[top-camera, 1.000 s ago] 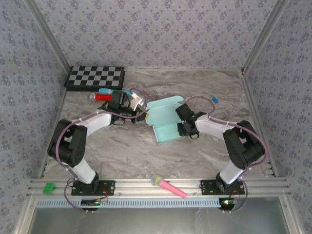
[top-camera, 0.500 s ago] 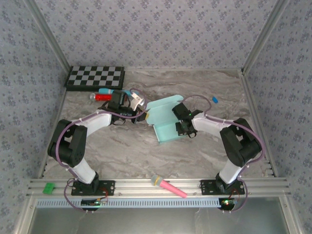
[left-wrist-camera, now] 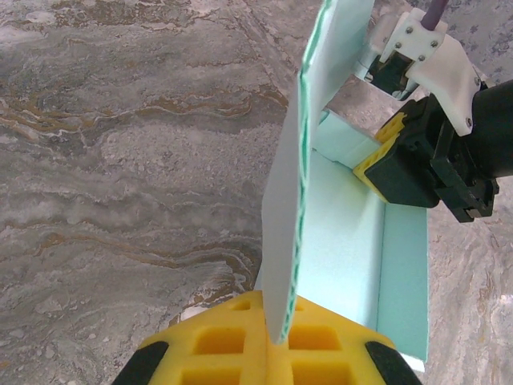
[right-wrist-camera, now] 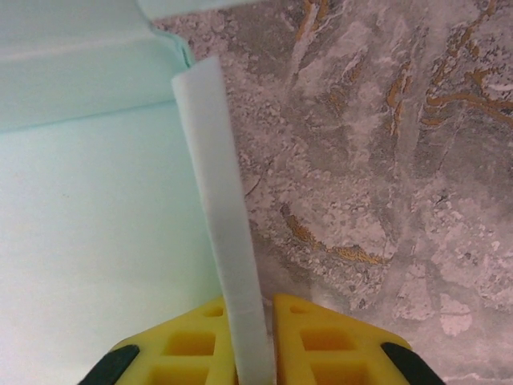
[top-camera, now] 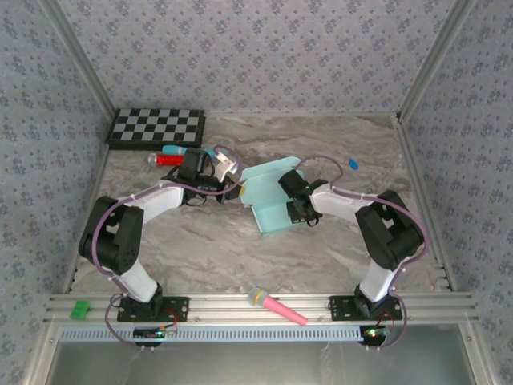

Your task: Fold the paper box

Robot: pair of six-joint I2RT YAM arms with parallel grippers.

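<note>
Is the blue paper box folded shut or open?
Open: the paper box has raised walls, pinched by left gripper and right gripper.

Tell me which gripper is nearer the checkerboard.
Left. The left gripper sits right of and in front of the checkerboard, pinching the paper box; the right gripper pinches the box's opposite side, farther right.

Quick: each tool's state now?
Left tool: closed on an upright panel of the pale aqua-blue card paper box.
Right tool: closed on that box's narrow flap.
</note>
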